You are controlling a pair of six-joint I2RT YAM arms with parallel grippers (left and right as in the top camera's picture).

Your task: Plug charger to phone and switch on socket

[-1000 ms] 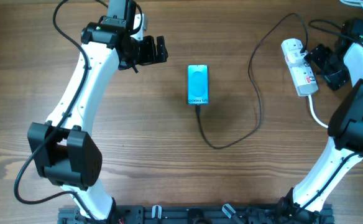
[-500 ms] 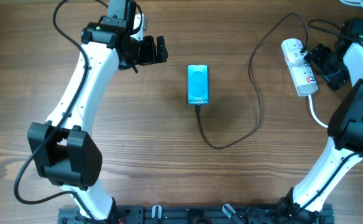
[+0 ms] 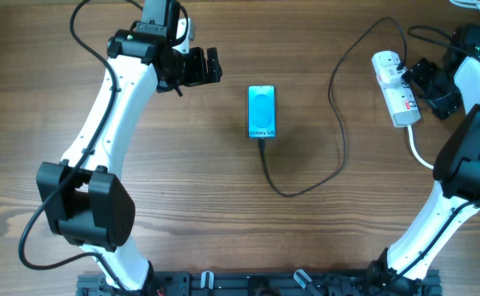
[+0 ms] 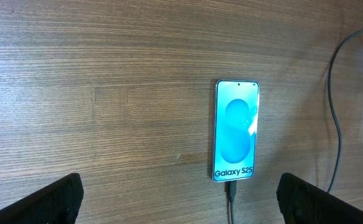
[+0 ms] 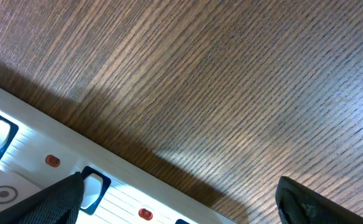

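Observation:
The phone (image 3: 261,111) lies flat mid-table, turquoise screen up, and shows again in the left wrist view as the phone (image 4: 235,139). The charger's black cable (image 3: 289,191) loops from the phone's near end, where its plug tip (image 4: 231,190) meets the phone's edge, up to a white adapter (image 3: 385,61) on the socket (image 3: 398,97). My left gripper (image 3: 214,65) hovers open, left of the phone, holding nothing. Right beside the socket, my right gripper (image 3: 415,76) is open and empty. Below it, the socket (image 5: 38,165) shows small red marks and rocker switches.
A thick white cord (image 3: 417,148) leaves the socket's near end toward the right arm's base. More dark cables (image 3: 433,34) lie at the back right corner. Bare wooden tabletop (image 3: 182,164) surrounds the phone.

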